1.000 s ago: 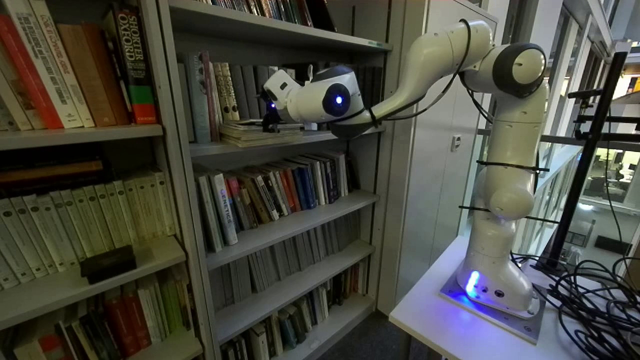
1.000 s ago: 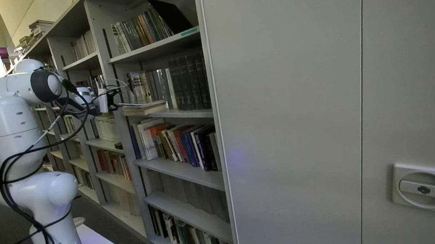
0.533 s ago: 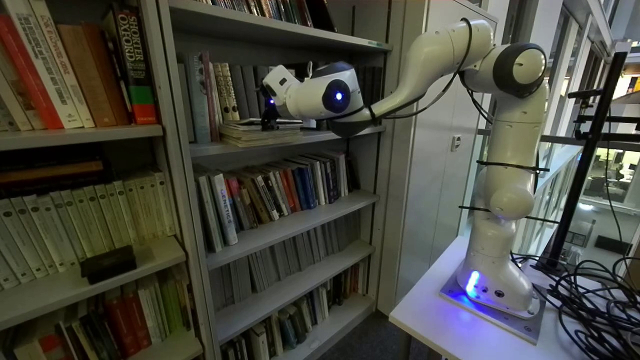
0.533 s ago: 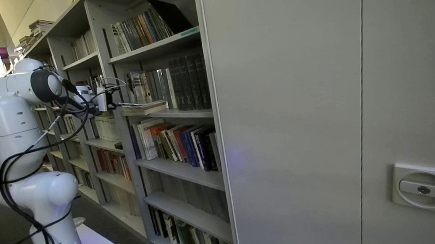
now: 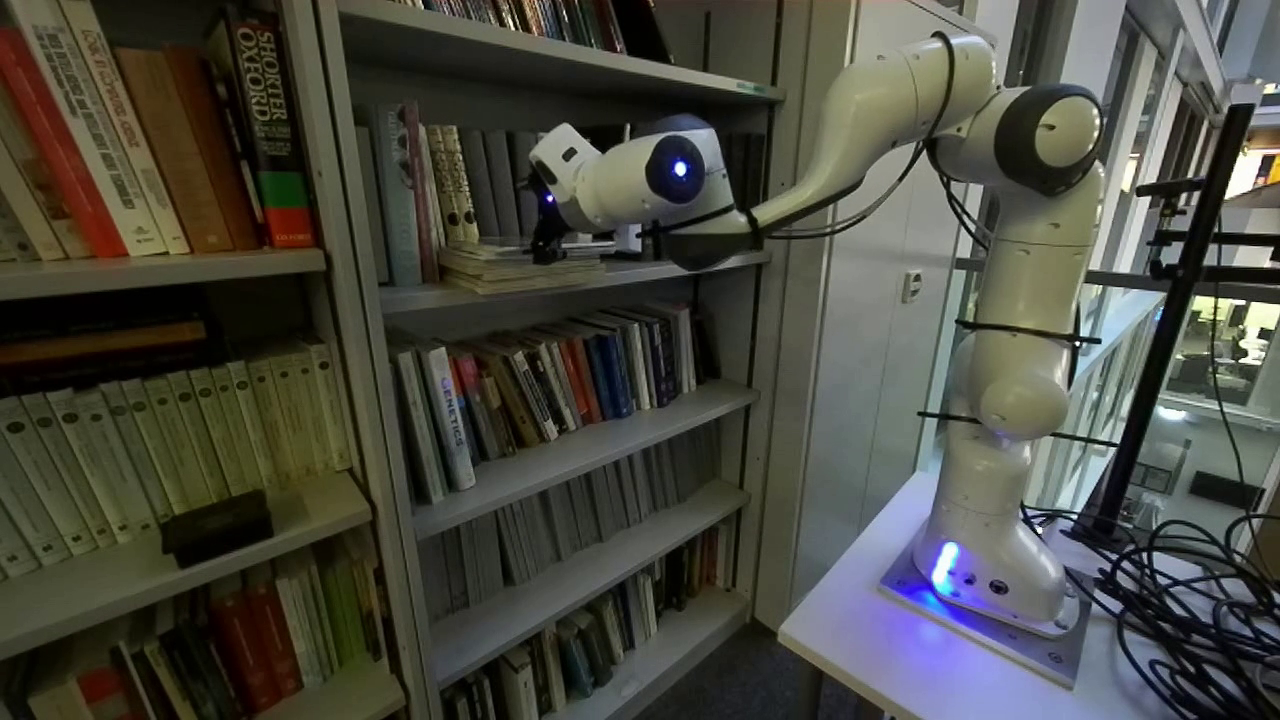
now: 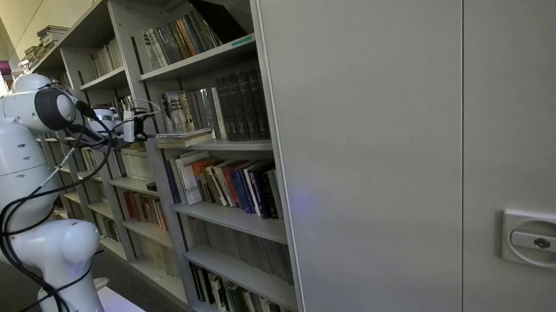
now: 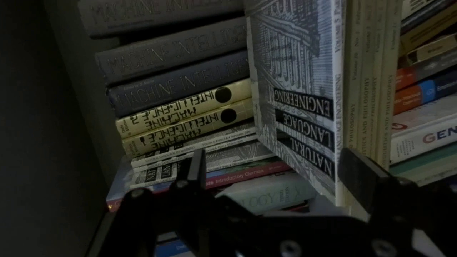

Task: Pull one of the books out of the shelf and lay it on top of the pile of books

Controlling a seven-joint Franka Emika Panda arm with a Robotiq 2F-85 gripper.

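Observation:
The shelf is a grey metal bookcase (image 5: 620, 447), also in an exterior view (image 6: 236, 221). A low pile of books (image 5: 520, 272) lies flat on its second level, seen also in an exterior view (image 6: 186, 141) and in the wrist view (image 7: 383, 89). On top lies a thin book (image 7: 300, 71) with a grey patterned cover and black title bands. No plain grey-brown book can be told apart. My gripper (image 7: 273, 160) is open, its fingers wide apart, at the pile's front edge in both exterior views (image 5: 548, 248) (image 6: 151, 125). The lower finger overlaps the pile's spines in the wrist view; contact is unclear.
Upright books (image 5: 400, 190) stand behind and beside the pile; their grey spines (image 7: 175, 60) show in the wrist view. A shelf board (image 5: 560, 60) runs above. The bookcase side post (image 5: 345, 300) and a grey cabinet door (image 6: 368, 120) flank this bay.
The arm has drawn back slightly, and the gripper sits a little further from the pile. The top book's near edge looks lower and a little further in on the pile.

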